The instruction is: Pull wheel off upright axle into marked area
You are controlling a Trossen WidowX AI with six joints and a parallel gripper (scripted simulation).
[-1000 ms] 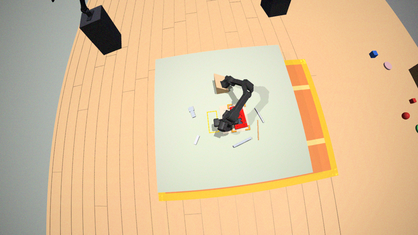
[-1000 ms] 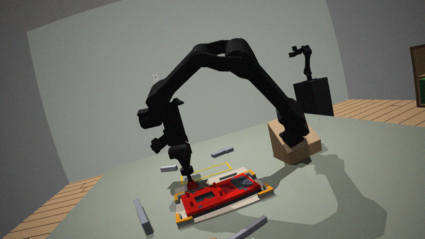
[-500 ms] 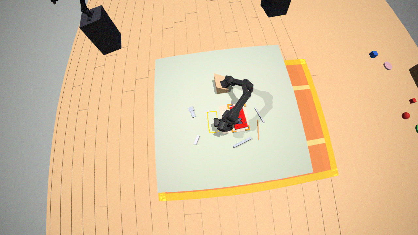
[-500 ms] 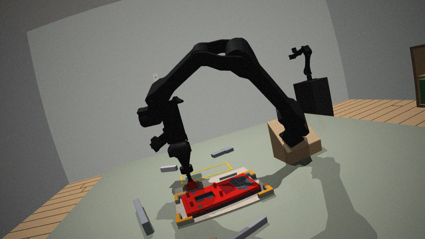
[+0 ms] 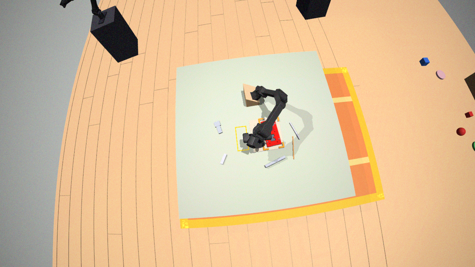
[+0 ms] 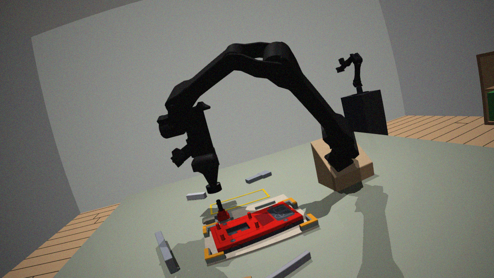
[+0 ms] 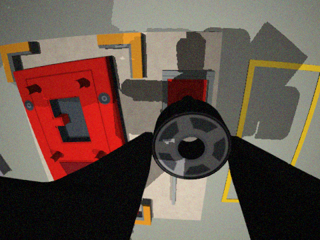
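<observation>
My gripper (image 6: 213, 185) (image 7: 189, 141) is shut on the dark wheel (image 6: 214, 190) (image 7: 209, 147), with one fingertip on each side of its rim. The wheel is level and hangs above the black upright axle (image 6: 219, 205), with a small gap between them. The axle stands on a red block (image 6: 223, 216) (image 7: 187, 87); in the wrist view the wheel hides the axle. The marked area, a yellow outline (image 5: 236, 139) (image 6: 241, 195) (image 7: 246, 100), lies beside the pale board, to the right in the wrist view. The arm hides the wheel in the top view.
A red panel (image 5: 275, 144) (image 6: 266, 228) (image 7: 100, 127) with short pegs lies on the pale board (image 7: 187, 200) between orange corner brackets (image 6: 214, 255) (image 7: 137, 55). Several grey bars lie around it, such as one (image 5: 223, 158) (image 6: 196, 196) beyond the yellow outline.
</observation>
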